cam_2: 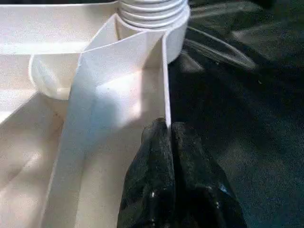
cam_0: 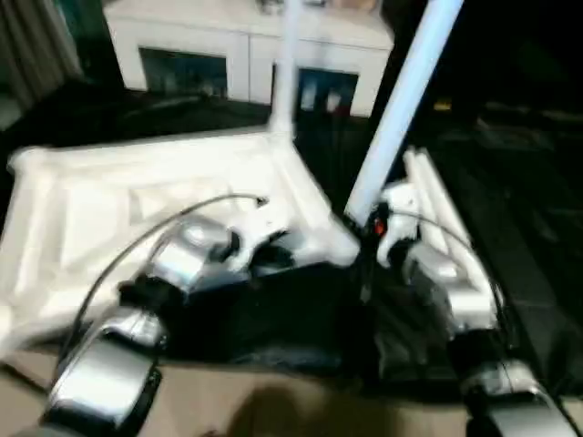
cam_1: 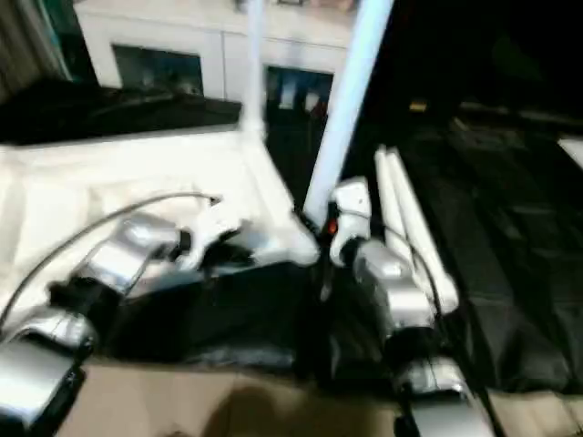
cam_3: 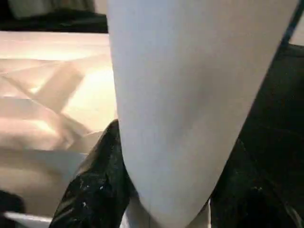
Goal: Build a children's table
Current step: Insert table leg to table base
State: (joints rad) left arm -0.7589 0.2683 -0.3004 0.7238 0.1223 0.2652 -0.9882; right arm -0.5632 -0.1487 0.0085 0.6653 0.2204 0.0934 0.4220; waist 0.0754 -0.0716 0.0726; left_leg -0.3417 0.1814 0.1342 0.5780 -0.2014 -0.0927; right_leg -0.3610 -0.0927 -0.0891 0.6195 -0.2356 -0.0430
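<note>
1. A white cabinet (cam_0: 246, 41) stands at the back of the room, its low front set with dark glass doors (cam_0: 182, 71).
2. A big work table (cam_1: 510, 228) covered in black sheeting takes up most of the scene; the sheeting lies creased and gives off a dull shine.
3. Along the near edge runs a strip of beige tiled floor.
4. A grey curtain (cam_0: 32, 45) hangs at the far left.
5. The room behind the cabinet, on the right, is dark.
</note>
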